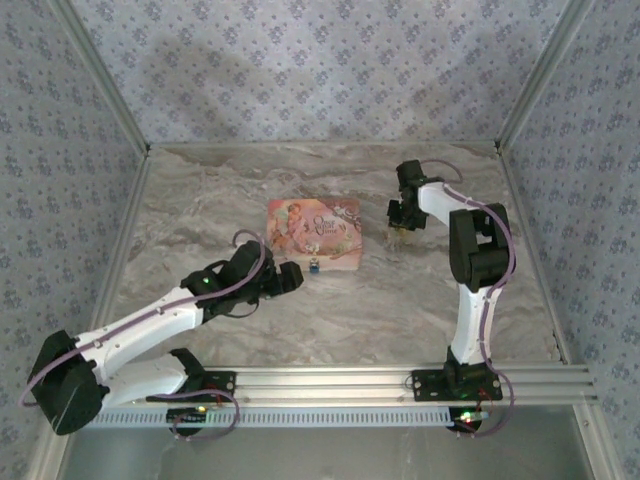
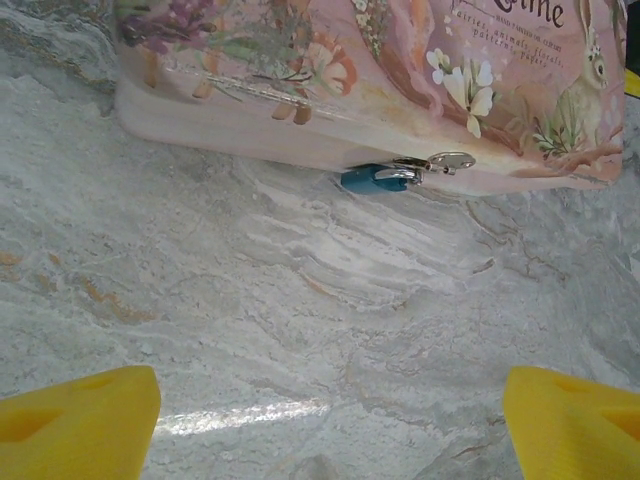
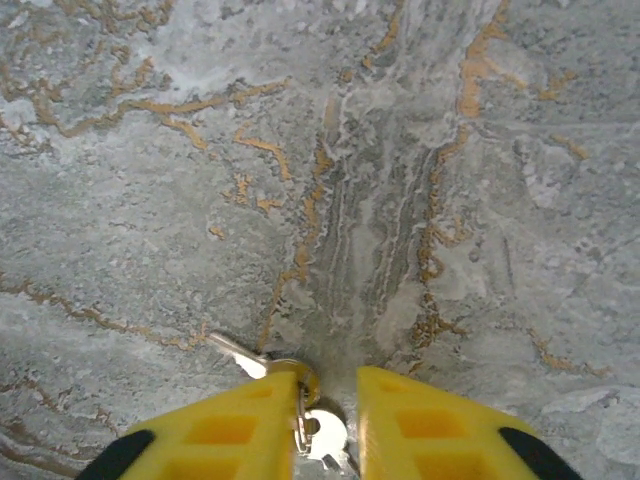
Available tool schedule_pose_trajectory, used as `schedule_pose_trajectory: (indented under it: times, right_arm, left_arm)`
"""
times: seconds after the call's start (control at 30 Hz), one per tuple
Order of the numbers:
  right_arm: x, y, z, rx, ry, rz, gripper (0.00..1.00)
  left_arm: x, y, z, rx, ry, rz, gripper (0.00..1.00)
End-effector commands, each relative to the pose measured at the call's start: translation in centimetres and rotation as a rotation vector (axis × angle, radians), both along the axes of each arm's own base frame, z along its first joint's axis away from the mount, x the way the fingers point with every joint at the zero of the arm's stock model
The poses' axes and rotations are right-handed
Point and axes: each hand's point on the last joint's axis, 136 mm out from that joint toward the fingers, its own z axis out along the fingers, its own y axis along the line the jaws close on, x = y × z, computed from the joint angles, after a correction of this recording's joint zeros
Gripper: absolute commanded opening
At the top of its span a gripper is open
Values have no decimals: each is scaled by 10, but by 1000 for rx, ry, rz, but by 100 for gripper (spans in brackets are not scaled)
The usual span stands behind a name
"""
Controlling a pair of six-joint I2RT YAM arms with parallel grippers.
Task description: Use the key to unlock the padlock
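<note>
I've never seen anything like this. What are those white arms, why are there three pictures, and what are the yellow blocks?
These are two robot arms bolted to a marble-patterned table. One picture looks down from above. The other two come from a small camera on each wrist, and the yellow blocks are that arm's own fingers. On the table lies a pink box with a tiny blue padlock at its edge. The left gripper is open, holds nothing and faces the padlock. The right gripper straddles a small bunch of keys on the table. Whether it grips them is unclear.
</note>
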Motion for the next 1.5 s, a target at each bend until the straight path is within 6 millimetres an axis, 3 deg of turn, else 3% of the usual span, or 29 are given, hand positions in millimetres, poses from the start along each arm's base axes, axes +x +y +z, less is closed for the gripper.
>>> schedule_pose_trajectory:
  times: [0.0, 0.2, 0.4, 0.5, 0.77, 0.9, 1.17, 1.4, 1.47]
  right_arm:
    - [-15, 11, -19, -28, 89, 44, 17]
    - [-17, 18, -20, -32, 111, 78, 0]
    - [-15, 25, 6, 16, 27, 95, 0]
    - [-9, 30, 36, 55, -72, 95, 0]
    - [-23, 29, 107, 123, -223, 91, 0]
    - [-34, 28, 149, 159, -316, 86, 0]
    - [-72, 40, 244, 248, -541, 145, 0]
    - [-114, 67, 307, 321, -769, 305, 0]
    - [-132, 78, 309, 326, -814, 373, 0]
  left_arm:
    - [1, 2, 4, -13, -21, 20, 89]
    - [-1, 7, 1, -13, -22, 38, 89]
    - [-2, 10, 2, -7, -24, 45, 89]
    - [-1, 11, 4, -4, -31, 47, 89]
    - [7, 5, 19, -7, -68, 28, 89]
    - [15, -3, 37, -19, -106, 10, 89]
    - [34, -17, 89, -82, -199, -34, 88]
    - [48, -19, 127, -129, -268, -57, 88]
    - [50, -18, 140, -143, -292, -65, 88]
